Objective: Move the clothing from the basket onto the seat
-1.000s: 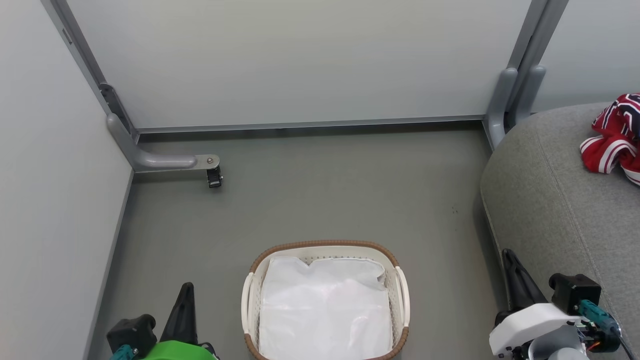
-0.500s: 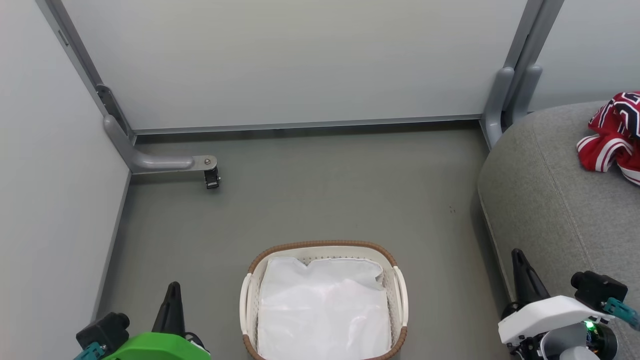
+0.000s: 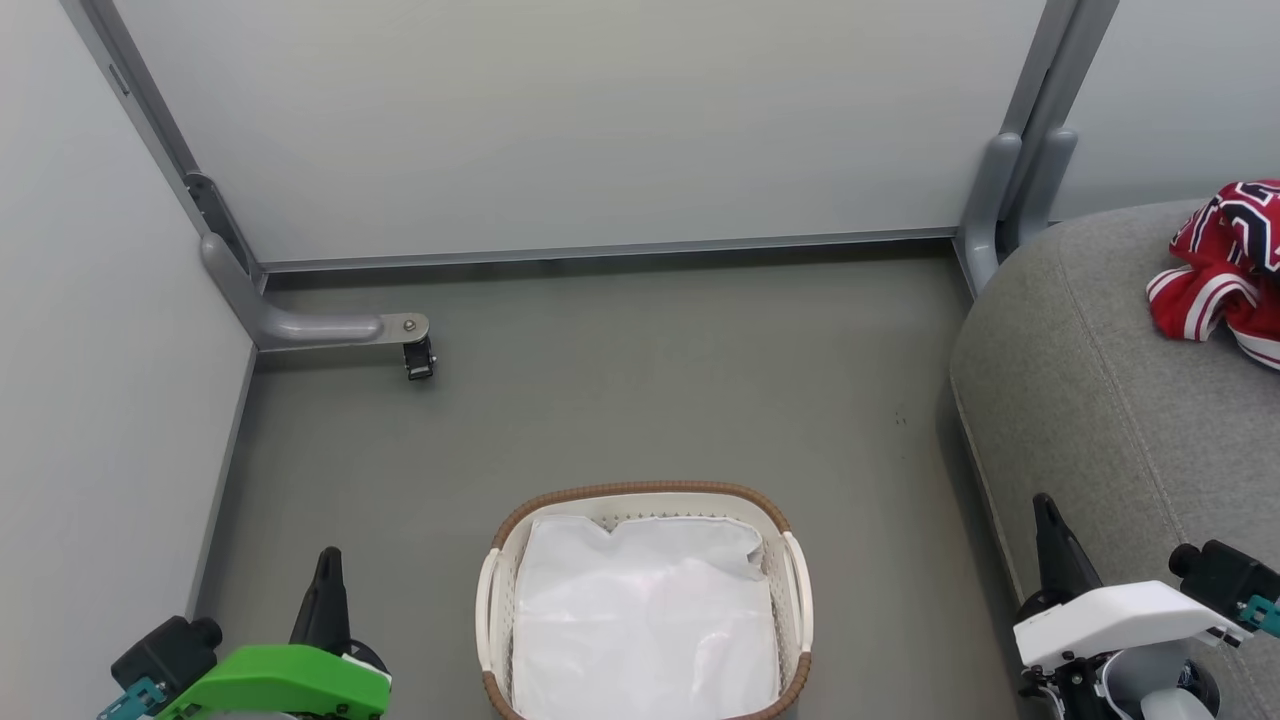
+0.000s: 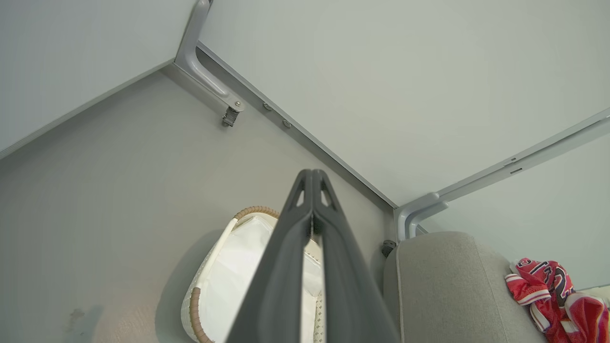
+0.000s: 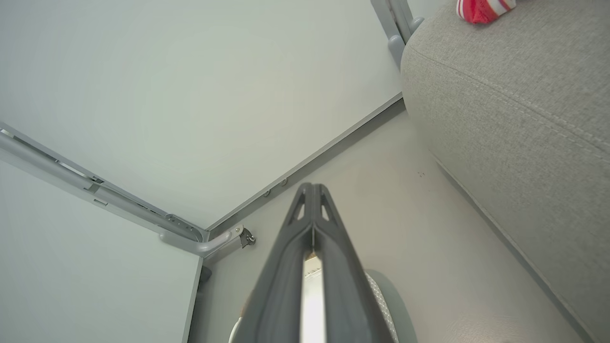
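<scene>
So the clothing is seen bunched up in a red-and-white heap on the seat, way over at the right edge of the head view and well apart from the basket. The basket is parked on the floor at bottom centre, with a rumpled white liner spread across its inside. The left gripper is found at the lower left of the frame, off to the basket's left. The right gripper is at the lower right, close by the seat's rounded front edge. Both sets of jaws are pressed together with nothing pinched between them, which is shown pretty clearly in the wrist views. Neither one is touching the basket or the clothing. A grey bracket with a small caster is spotted at the upper left, near where the pale wall panels meet.
</scene>
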### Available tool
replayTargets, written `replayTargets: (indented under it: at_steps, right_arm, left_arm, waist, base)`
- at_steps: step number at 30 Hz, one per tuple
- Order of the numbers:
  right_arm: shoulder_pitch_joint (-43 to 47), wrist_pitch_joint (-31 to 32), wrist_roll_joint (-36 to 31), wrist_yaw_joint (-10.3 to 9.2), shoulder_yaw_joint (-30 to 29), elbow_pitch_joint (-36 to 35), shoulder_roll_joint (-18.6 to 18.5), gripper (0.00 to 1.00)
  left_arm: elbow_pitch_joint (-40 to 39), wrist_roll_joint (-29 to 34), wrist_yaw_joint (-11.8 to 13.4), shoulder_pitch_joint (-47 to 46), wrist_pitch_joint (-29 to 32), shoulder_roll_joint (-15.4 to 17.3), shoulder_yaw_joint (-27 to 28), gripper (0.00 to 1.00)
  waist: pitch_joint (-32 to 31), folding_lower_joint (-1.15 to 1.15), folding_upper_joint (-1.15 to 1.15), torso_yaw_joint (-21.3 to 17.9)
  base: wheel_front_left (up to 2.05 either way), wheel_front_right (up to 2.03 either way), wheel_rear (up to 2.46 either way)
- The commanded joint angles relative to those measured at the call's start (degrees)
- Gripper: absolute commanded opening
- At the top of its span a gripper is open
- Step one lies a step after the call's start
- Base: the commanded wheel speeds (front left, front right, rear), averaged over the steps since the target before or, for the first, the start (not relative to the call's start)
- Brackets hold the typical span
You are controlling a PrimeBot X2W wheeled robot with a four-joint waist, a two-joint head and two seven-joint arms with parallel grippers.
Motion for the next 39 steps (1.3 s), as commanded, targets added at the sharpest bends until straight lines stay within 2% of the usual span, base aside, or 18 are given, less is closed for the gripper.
replayTargets:
  at_steps: [1, 39]
  right_arm:
    - [-1.5, 0.6, 2.2, -0.01, -0.3, -1.0, -0.4, 0.0]
    - [-2.4, 7.2, 26.9, -0.03, -1.9, -2.5, -0.5, 0.0]
  left_arm:
    - [-0.8, -1.8, -0.4, -1.7, 0.4, -0.1, 0.8, 0.0]
    - [-2.1, -21.5, -3.0, -4.0, 7.0, -1.7, 7.3, 0.0]
  waist:
    - [0.0, 0.0, 0.0, 0.0]
    - [0.0, 0.0, 0.0, -1.1]
  base:
    - [0.0, 0.0, 0.0]
    - [0.0, 0.0, 0.0]
